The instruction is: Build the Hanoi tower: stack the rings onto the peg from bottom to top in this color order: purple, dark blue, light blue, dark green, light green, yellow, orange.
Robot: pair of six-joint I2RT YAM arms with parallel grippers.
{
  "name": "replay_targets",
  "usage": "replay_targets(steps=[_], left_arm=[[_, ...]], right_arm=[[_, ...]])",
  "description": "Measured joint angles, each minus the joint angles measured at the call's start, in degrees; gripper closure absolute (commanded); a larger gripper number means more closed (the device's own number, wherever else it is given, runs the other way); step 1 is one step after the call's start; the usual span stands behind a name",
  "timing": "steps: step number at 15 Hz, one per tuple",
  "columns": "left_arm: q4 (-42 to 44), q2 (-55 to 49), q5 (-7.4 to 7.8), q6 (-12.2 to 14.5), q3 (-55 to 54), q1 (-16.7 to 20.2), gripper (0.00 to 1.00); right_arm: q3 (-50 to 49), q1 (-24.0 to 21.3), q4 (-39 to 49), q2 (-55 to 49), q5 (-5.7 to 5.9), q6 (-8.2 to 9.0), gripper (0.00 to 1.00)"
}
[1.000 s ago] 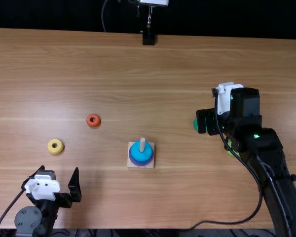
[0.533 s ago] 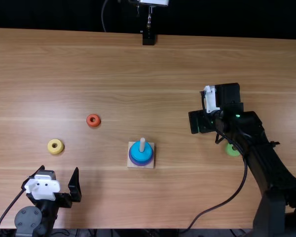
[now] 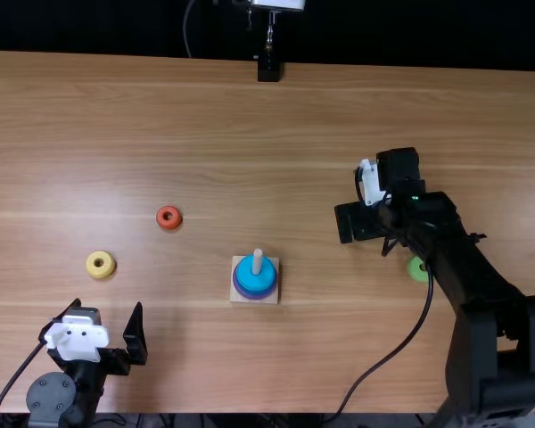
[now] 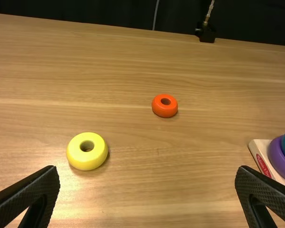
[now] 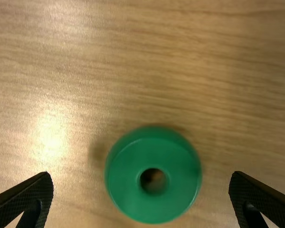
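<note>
My left gripper (image 3: 107,308) is open at the near left of the table, below the yellow ring (image 3: 100,264); in the left wrist view my left gripper (image 4: 147,170) has nothing between its fingers. An orange ring (image 3: 168,218) lies farther back. A wooden base (image 3: 238,297) holds an upright peg (image 3: 257,261) with a light blue ring (image 3: 250,276) above a purple ring (image 4: 276,159). My right gripper (image 3: 358,223) stands right of and behind the base. In the right wrist view my right gripper (image 5: 141,176) is open above the dark green ring (image 5: 128,190).
A light green ring (image 3: 417,270) lies beside the right arm's forearm. The right arm's cable curves down to the near edge between the base and that arm. A black stand (image 3: 268,69) is at the table's far edge.
My right gripper has shifted left, and its forearm has swung, showing more of the light green ring. The dark green ring has become covered in the top view. My left arm has kept still.
</note>
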Motion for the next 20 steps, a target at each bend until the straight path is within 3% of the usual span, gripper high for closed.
replay_targets(steps=[15,16,17,18,19,20], left_arm=[[0.1,0.0,0.07,0.0,0.0,0.0,0.00],[0.0,0.0,0.04,0.0,0.0,0.0,0.00],[0.1,0.0,0.11,0.0,0.0,0.0,0.00],[0.0,0.0,0.11,0.0,0.0,0.0,0.00],[0.0,0.0,0.11,0.0,0.0,0.0,0.00],[0.0,0.0,0.09,0.0,0.0,0.0,0.00]], right_arm=[[1.9,0.0,-2.2,4.4,0.02,0.04,0.01],[1.9,0.0,-2.3,4.4,0.00,0.04,0.38],[1.9,0.0,-2.2,4.4,0.04,0.02,0.68],[1.9,0.0,-2.2,4.4,0.04,0.00,0.89],[1.9,0.0,-2.2,4.4,0.02,0.02,1.00],[1.9,-0.1,-2.2,4.4,0.02,0.00,1.00]])
